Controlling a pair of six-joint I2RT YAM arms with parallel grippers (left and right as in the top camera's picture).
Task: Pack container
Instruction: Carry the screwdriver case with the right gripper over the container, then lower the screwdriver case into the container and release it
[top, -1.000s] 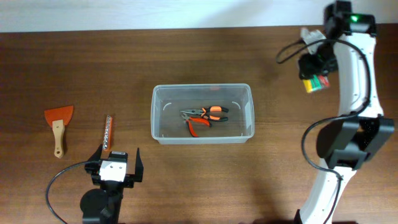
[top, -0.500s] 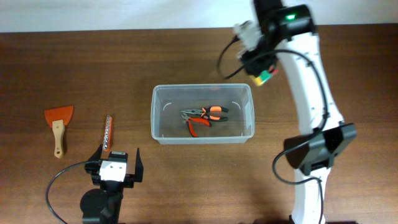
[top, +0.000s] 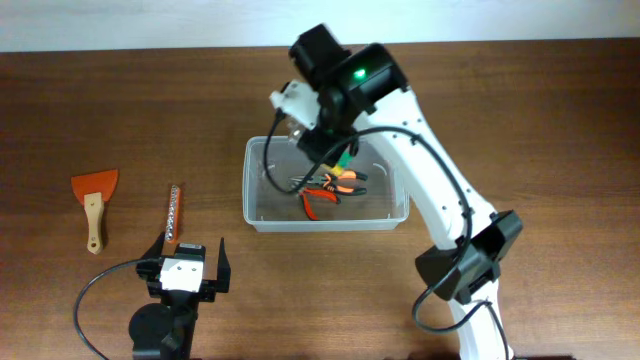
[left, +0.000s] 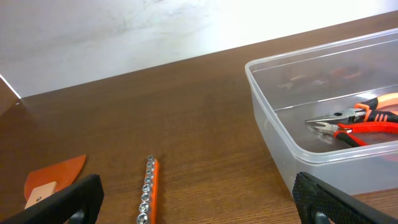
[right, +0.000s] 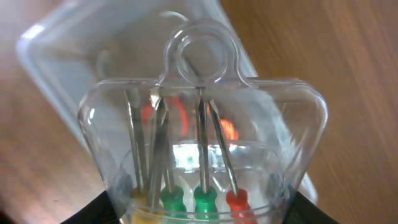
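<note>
The container (top: 258, 205), a large clear tub, stands mid-table with orange-and-black pliers (top: 332, 188) inside. My right gripper (top: 330, 148) hangs over the tub's back half, shut on a small clear case (right: 202, 124) of screwdrivers with yellow, green and red handles. In the right wrist view the case fills the frame, with the container's rim (right: 46, 43) behind it. My left gripper (top: 186, 268) rests low near the table's front, open and empty. Its fingers (left: 68, 202) frame the orange socket rail.
An orange socket rail (top: 173, 214) lies just ahead of the left gripper, also showing as socket rail (left: 148, 190). An orange scraper (top: 94, 200) with a wooden handle lies at the far left. The right arm spans from the front right to over the tub.
The right arm swung left from the table's back right corner to above the container, carrying the clear case. The left arm has not moved.
</note>
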